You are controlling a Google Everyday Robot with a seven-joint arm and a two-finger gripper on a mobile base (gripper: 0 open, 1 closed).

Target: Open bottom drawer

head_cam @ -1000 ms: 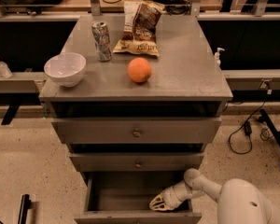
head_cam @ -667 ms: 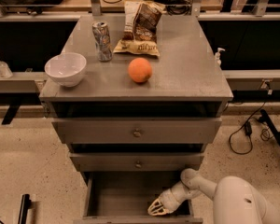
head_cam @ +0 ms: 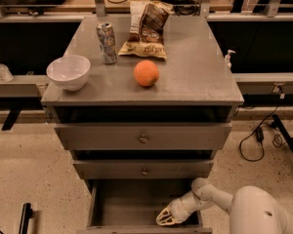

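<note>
Claw [head_cam: 167,217] shifted frontward since earlier, inside open bottom drawer [head_cam: 132,206], grip unclear

High front view, downward; gripper [head_cam: 167,217] in bottom drawer [head_cam: 127,204].

The bottom drawer [head_cam: 127,204], grey metal, stands open at the foot of the cabinet, slid well forward beneath the two closed fronts above it. Its dark inside shows bare, and its front panel runs along the lower edge of view. The gripper [head_cam: 165,218] sits inside, at the right front corner
</note>
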